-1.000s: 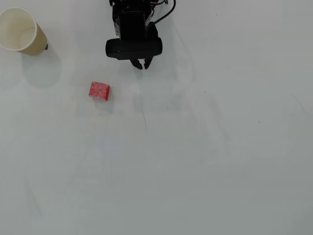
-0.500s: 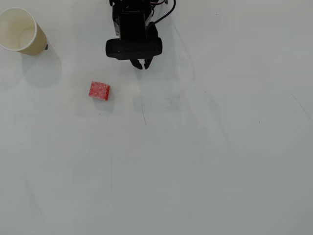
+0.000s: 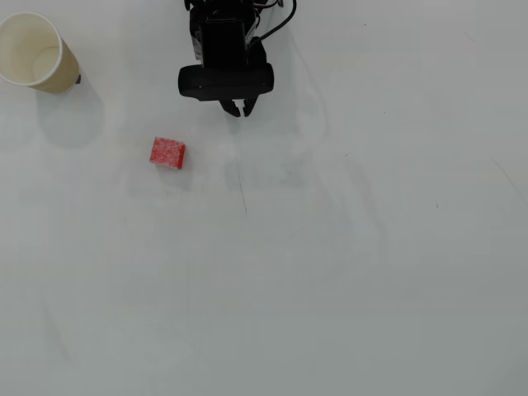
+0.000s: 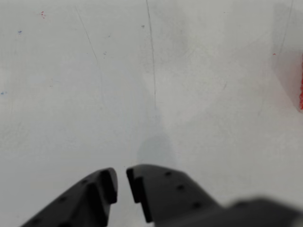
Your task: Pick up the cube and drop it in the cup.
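Cube [image 3: 167, 153], cup [image 3: 37, 52] and fingers [image 4: 108, 185] all unmoved.

Arm position: no shift detectable between the earlier overhead views and now.
Gripper [image 3: 237, 110]: no change found; the fingertips lie nearly together, holding nothing.
Cube [image 3: 167, 153]: no displacement found on the table [image 3: 330, 272].
Cup [image 3: 37, 52]: no displacement found.
Table surface: only the faint grey shading right of the cube differs slightly from picture to picture; whether this is lighting cannot be told.
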